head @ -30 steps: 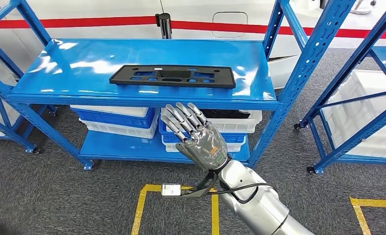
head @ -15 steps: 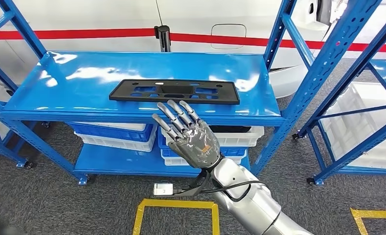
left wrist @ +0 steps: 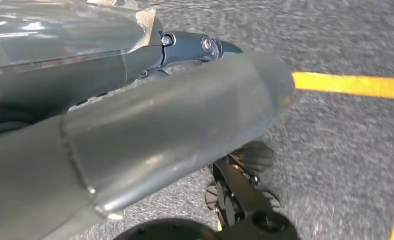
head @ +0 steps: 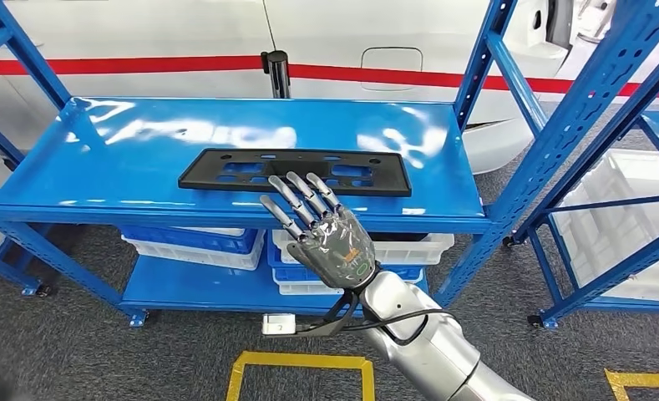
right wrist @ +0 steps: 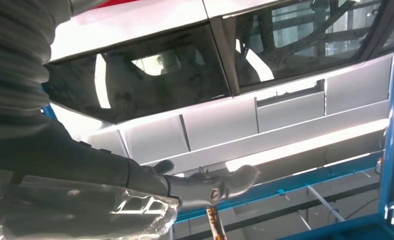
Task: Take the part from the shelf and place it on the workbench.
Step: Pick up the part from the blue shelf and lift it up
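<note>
The part (head: pixel 294 171) is a long flat black plate with cut-outs, lying on the top board of the blue shelf (head: pixel 125 150), near its front edge. My right hand (head: pixel 326 230) is raised in front of that edge, palm away, fingers spread and holding nothing. Its fingertips (head: pixel 296 185) overlap the plate's near edge in the head view; whether they touch it I cannot tell. In the right wrist view the right hand (right wrist: pixel 85 165) stretches out with the thumb (right wrist: pixel 209 187) extended. My left hand (left wrist: pixel 150 135) hangs over the grey floor, holding nothing.
White and blue bins (head: pixel 196 245) stand on the lower board under the part. A second blue rack (head: pixel 610 167) with a white bin (head: pixel 635 217) stands at the right. Yellow tape (head: pixel 301 363) marks the floor in front. A white vehicle side (head: pixel 142 33) is behind.
The whole view has shifted as I come closer to the shelf. My right hand has stayed at the same height, but in the head view its fingertips now overlap the part's near edge.
</note>
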Controlling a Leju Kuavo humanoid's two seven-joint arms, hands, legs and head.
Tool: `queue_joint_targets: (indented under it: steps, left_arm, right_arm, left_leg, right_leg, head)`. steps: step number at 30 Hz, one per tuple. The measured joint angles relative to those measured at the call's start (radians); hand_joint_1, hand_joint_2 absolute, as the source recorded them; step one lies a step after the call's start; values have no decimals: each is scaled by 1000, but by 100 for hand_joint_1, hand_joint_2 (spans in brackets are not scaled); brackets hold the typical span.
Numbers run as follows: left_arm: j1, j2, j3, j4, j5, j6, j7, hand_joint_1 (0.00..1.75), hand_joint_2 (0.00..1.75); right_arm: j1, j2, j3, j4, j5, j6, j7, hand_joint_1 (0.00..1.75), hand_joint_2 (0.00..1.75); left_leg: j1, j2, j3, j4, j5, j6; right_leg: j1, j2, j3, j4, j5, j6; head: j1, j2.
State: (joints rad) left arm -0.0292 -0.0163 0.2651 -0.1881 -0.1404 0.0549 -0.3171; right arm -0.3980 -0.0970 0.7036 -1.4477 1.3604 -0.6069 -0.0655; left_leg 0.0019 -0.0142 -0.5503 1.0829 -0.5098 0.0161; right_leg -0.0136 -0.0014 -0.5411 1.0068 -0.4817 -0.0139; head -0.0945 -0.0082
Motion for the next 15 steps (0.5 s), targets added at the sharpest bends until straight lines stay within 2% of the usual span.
queue_joint_targets:
  steps: [1,3,4,5,6,8,9,11,12,13,14,15]
  left_arm:
    - [-1,-1,0,0,-1,0,-3,0,0]
    - [-1,-1,0,0,-5,0,-8,0,0]
    - [1,-1,0,0,-6,-1,-9,0,0]
    - [2,-1,0,0,-7,-1,-10,0,0]
    - [4,-1,0,0,-8,-2,-10,0,0]
    - [6,-1,0,0,-9,-3,-10,0,0]
    - [7,-2,0,1,-10,-4,-10,0,0]
    - [7,-2,0,1,-13,-7,-11,0,0]
    - [8,-2,0,1,-13,-9,-12,0,0]
    - [10,-2,0,1,-14,-10,-12,0,0]
    - [13,-2,0,1,-15,-11,-12,0,0]
    - [13,-3,0,2,-16,-12,-13,0,0]
  right_arm:
    - [2,0,0,0,0,-1,0,0,175]
    - [12,-3,-1,1,1,-3,1,0,175]
    - [20,-4,-1,1,1,-4,1,0,175]
    - [27,-6,-1,1,1,-4,1,0,175]
    - [32,-7,-1,2,2,-5,2,0,175]
    - [38,-9,-1,2,2,-5,4,0,175]
    - [39,-10,-1,2,2,-5,6,0,175]
    - [41,-12,-2,1,4,-6,9,0,175]
    - [42,-12,-3,1,5,-6,10,0,175]
    - [45,-12,-4,1,6,-6,10,0,175]
    - [47,-14,-6,1,7,-7,10,0,175]
    - [48,-15,-7,1,7,-7,11,0,175]
  left_leg:
    - [3,3,-25,45,-25,-6]
    - [11,6,-101,160,-76,-19]
    - [16,7,-136,203,-87,-26]
    - [21,9,-156,213,-77,-32]
    - [26,10,-158,186,-46,-36]
    - [33,13,-117,57,41,-45]
    - [33,14,-98,0,58,-45]
    - [28,15,-77,-47,46,-34]
    - [23,13,-74,-47,39,-21]
    - [18,10,-60,-50,45,-9]
    - [16,8,-46,-56,53,4]
    - [13,7,-35,-59,55,15]
  right_leg:
    - [-2,-1,8,-2,-2,-4]
    - [-3,-1,12,-2,-9,-8]
    - [-4,0,15,-1,-13,-8]
    - [-6,1,19,-1,-18,-6]
    - [-9,1,25,-1,-24,-2]
    - [-16,3,41,-1,-38,11]
    - [-18,3,50,-2,-44,18]
    - [-16,3,58,-4,-53,35]
    - [-15,3,62,4,-50,46]
    - [-12,2,65,12,-49,56]
    - [-12,1,70,29,-51,63]
    - [-12,0,61,56,-61,66]
  head:
    - [0,0]
    - [-3,0]
    - [-3,0]
    - [-3,0]
    - [-3,0]
    - [-5,0]
    - [-8,0]
    - [-17,-1]
    - [-20,-1]
    - [-21,0]
    - [-18,1]
    - [-15,1]
